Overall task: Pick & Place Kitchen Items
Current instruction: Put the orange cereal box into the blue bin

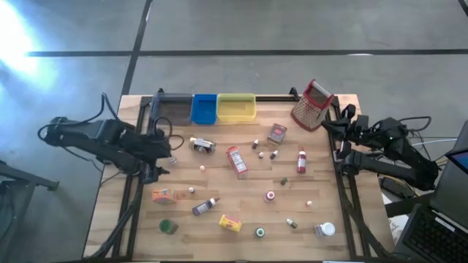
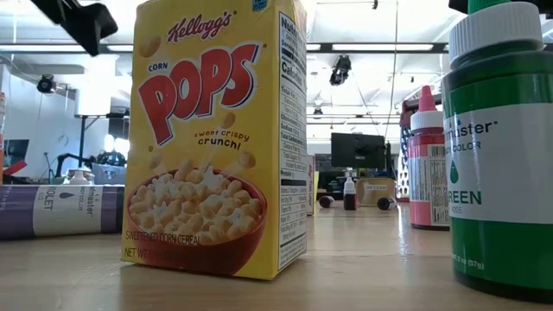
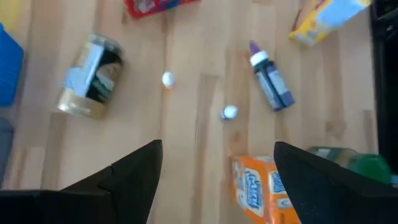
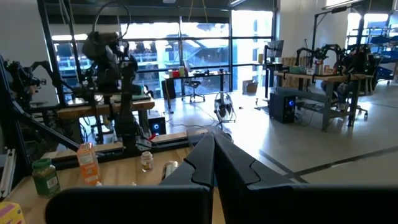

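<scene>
Currently the left tool [image 3: 214, 180], fingers spread and empty, hovers at the worktop's [image 1: 248, 219] left edge. Risk: descending off-centre would shove the orange box [image 3: 261, 190] into the purple bottle [image 3: 270, 81], since the box lies just beside one finger, not between both. Jar [image 3: 90, 74] lies farther off. Right tool [image 4: 214, 168], pressed together, waits at the right edge.

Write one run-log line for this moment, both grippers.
left gripper: open, above orange box | right gripper: shut, parked at table's right edge | held: nothing
</scene>
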